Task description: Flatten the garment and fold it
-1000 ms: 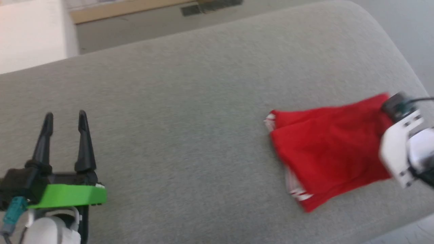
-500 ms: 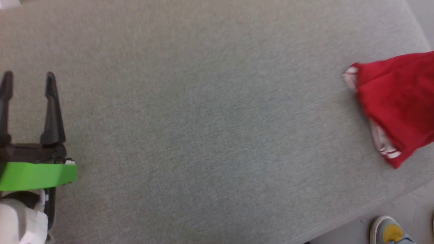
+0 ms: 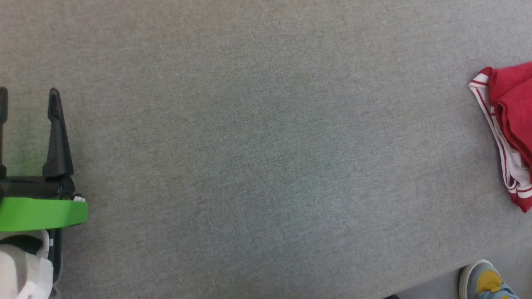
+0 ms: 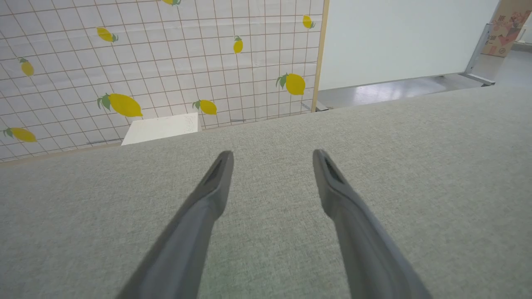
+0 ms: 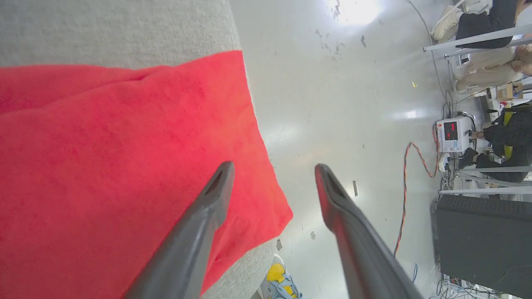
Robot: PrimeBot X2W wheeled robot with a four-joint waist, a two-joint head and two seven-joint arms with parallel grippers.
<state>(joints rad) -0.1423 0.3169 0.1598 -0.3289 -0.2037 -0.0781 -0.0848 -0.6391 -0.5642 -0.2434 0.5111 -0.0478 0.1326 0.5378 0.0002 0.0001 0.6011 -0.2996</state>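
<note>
Hanging over red garment [image 5: 104,166], right gripper [image 5: 272,168]: fingers spread, nothing held. Garment lies in loose layers at far right of head view, striped trim outward, one corner at edge of grey padded surface [image 3: 266,145]. Left gripper [image 3: 28,93], lower left: spread, empty, well apart from cloth. Recommend: pinch one layer at corner, draw toward centre before flattening; risk of cloth sliding floorward.

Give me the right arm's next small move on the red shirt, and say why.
Probably lower the open right tool and close it on the corner of the doubled-over red shirt with red-white striped trim. That tool hovers over it, holding nothing, and the corner juts past the edge of the grey fabric surface, so it needs drawing inward before flattening.
</note>
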